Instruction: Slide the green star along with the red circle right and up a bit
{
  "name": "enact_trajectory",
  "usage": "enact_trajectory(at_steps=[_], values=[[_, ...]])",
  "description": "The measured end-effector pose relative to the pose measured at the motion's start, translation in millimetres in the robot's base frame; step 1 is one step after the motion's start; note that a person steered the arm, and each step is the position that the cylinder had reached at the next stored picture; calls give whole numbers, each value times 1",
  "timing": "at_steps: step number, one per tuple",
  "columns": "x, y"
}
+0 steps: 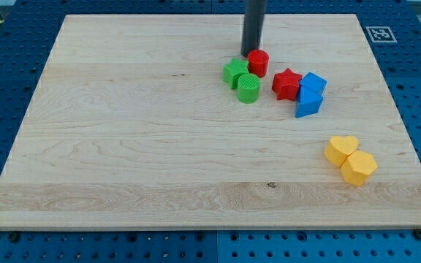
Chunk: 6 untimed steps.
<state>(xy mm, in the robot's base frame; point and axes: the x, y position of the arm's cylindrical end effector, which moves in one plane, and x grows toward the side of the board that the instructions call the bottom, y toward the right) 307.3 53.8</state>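
In the camera view, my tip point(252, 52) rests on the wooden board point(123, 146) touching the red circle point(259, 63) at its left — a bare rod, no pincer to open or close. The green star point(233, 73) sits just below-left of that circle, touching a green cylinder point(248, 88). To the right lie a red star point(286, 84), a blue cube point(313, 82) and a blue wedge-like block point(308, 104) — a yellow heart point(340, 149) and yellow hexagon point(359, 168) sit lower right.

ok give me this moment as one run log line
my tip: at view's top-left edge of red circle | green star: below-left of tip, beside green circle | red star: to the right
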Motion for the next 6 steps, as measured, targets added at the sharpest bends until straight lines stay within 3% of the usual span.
enact_trajectory(at_steps=[2,4,6], values=[[6,-81],[73,-60],[53,-1]])
